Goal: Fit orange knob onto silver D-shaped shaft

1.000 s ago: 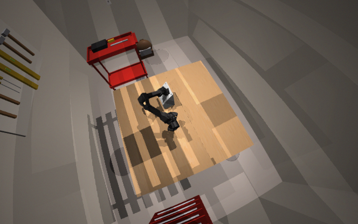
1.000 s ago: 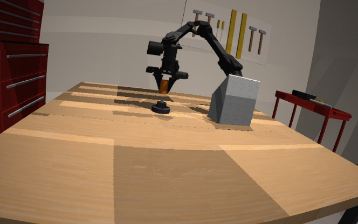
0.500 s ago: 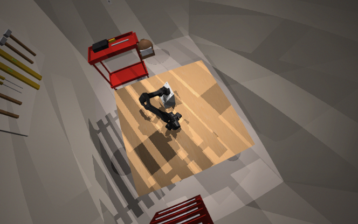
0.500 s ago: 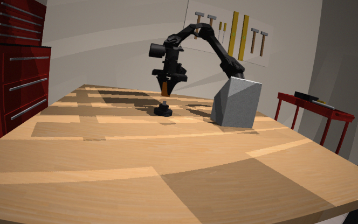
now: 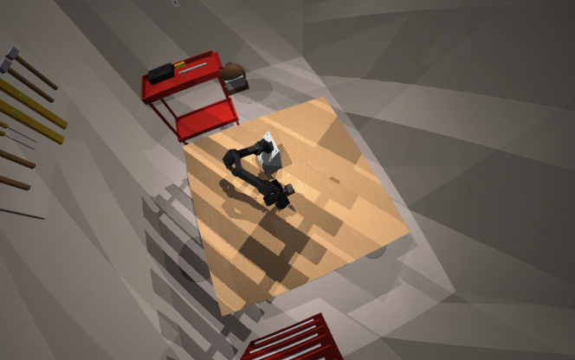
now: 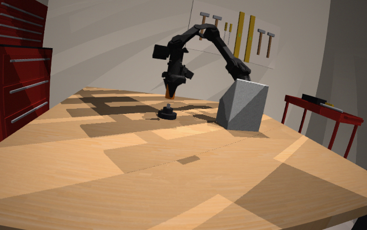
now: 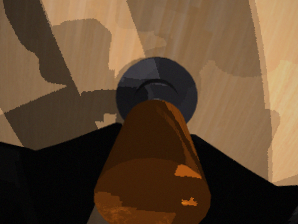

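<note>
Held in the clamped jaws of the black parallel-jaw gripper (image 6: 172, 89) (image 7: 152, 165), left of centre in the exterior view: the tapered orange knob (image 6: 168, 92) (image 7: 152, 145), just above the silver D-shaped shaft (image 6: 168, 105) and apart from it. Could jam on the rim if lowered with flats misaligned, hole being hidden; could slip or tilt under hard pushing onto the black round pedestal (image 6: 167, 114) (image 7: 187, 95).
</note>
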Controlling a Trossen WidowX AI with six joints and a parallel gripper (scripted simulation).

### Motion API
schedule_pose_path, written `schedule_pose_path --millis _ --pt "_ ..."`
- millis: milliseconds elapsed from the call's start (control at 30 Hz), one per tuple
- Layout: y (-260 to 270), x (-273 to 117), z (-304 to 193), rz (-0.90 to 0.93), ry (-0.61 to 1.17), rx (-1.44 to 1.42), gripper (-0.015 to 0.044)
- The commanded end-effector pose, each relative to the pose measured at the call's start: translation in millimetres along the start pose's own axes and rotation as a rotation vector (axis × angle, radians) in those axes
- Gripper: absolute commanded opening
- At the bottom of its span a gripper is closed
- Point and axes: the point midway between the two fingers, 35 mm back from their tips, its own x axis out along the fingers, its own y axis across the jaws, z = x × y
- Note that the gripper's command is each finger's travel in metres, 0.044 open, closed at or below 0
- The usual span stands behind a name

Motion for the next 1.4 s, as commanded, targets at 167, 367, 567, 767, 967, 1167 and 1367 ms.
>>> schedule_pose_path --millis 167,367,567,767,967,1167,1367 --pt "0.1 12.1 -0.4 0.002 0.0 0.031 0.0" --pt "0.2 26.0 0.1 0.003 0.0 0.031 0.0" --pt "-0.5 21.5 -0.6 0.002 0.0 0.037 0.0" --pt "-0.2 23.4 1.2 0.003 0.0 0.037 0.0" --pt "0.4 23.3 0.2 0.003 0.0 0.037 0.0" --pt "-0.1 25.2 0.3 0.003 0.0 0.037 0.0" --pt "-0.3 27.3 0.7 0.003 0.0 0.037 0.0"
